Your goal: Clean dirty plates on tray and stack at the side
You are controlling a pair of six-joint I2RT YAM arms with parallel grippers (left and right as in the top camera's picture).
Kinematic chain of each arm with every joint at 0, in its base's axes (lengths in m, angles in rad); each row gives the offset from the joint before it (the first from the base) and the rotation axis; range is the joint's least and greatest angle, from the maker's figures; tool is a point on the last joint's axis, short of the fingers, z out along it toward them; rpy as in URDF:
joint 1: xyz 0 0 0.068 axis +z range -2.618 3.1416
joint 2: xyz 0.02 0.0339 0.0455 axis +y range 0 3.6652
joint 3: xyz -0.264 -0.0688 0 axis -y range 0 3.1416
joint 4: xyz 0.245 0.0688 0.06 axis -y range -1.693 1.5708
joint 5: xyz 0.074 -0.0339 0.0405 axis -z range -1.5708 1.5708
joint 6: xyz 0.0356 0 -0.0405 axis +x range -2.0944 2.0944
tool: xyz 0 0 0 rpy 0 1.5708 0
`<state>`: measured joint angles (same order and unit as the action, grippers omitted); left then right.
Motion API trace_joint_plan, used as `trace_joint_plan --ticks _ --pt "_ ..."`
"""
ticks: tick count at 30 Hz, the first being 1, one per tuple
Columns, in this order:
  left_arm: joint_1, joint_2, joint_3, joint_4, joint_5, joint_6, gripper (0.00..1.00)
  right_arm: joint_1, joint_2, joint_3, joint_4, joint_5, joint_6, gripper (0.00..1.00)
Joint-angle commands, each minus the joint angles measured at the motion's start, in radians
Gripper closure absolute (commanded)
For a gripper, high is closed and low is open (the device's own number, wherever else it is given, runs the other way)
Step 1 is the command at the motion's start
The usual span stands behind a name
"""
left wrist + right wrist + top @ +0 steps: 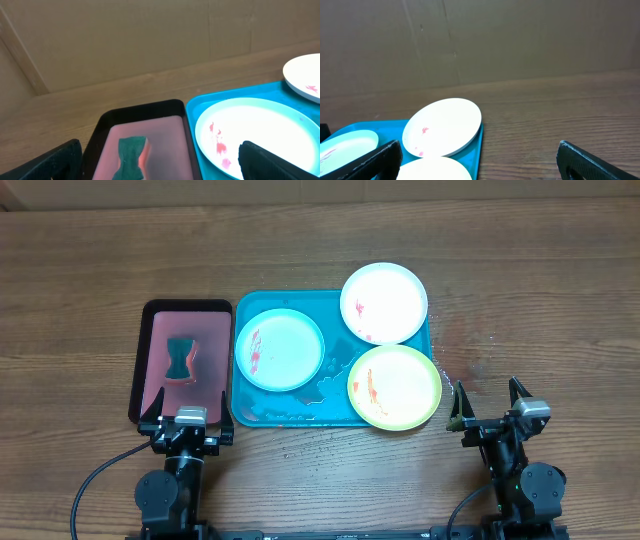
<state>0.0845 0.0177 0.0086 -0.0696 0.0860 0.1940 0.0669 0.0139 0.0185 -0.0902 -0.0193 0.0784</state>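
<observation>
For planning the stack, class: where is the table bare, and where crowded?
Free: table right of the white plate and yellow-green plate; also left of the red tray. Crowded: the teal tray, filled by those and the light blue plate.

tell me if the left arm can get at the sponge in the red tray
Probably yes. The left hand sits open at the near edge of the red tray, and the sponge lies in it straight ahead, with nothing over or in front of it.

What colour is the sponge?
The sponge is dark green over orange, clearest in left wrist view.
</observation>
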Motion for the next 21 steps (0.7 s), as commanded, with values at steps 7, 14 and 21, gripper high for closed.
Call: trace_joint_plan --ticks 7,14,21 --pt "-0.006 -0.007 -0.004 -0.002 -0.008 0.001 0.0 -0.003 -0.011 -0.01 0.007 -0.002 0.003 0.0" --pt "-0.006 -0.007 -0.004 -0.002 -0.008 0.001 0.0 -0.003 -0.011 -0.01 0.025 -0.002 0.003 0.0" --pt "-0.006 -0.007 -0.004 0.015 -0.007 -0.027 0.0 -0.003 -0.011 -0.01 0.073 -0.001 0.003 0.0"
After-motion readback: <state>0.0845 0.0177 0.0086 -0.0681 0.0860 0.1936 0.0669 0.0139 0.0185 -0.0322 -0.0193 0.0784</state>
